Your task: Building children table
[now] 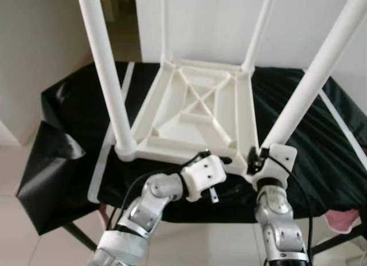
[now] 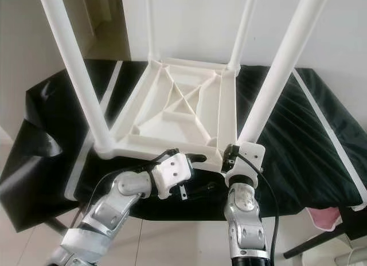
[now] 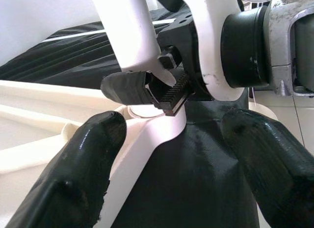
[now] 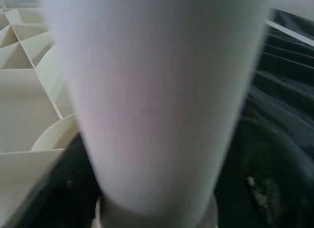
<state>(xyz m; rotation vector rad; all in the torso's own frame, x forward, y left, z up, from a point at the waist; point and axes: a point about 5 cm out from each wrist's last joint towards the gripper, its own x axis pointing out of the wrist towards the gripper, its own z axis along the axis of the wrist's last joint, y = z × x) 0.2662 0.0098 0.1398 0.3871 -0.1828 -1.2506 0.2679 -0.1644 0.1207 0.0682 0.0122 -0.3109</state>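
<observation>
The white plastic table is lying upside down on a worktop covered with a black cloth, its ribbed underside facing up and four white legs standing up from its corners. The near right leg is rising from its corner socket at the worktop's front edge, leaning a little outward towards the top.

The right pincer is sitting at the very base of that leg; its fingers are standing open around the leg just above the socket, so it is not pinching the leg. The right wrist view is looking down along the leg from close by.

The left pincer is hovering just beside the same corner with its fingers spread, one over the table's curved corner rim and the other over the black cloth, touching nothing as far as I can tell.

The step in hand looks like seating this last leg. To do it well, the right pincer should be pressing straight down along the leg's own line, not sideways, since the lean suggests it may not be fully home. The left pincer would help by bracing the corner rim, because the light table could slide on the smooth cloth or tip off the near edge.

A pink cloth is lying lower down, beyond the worktop's right corner.
</observation>
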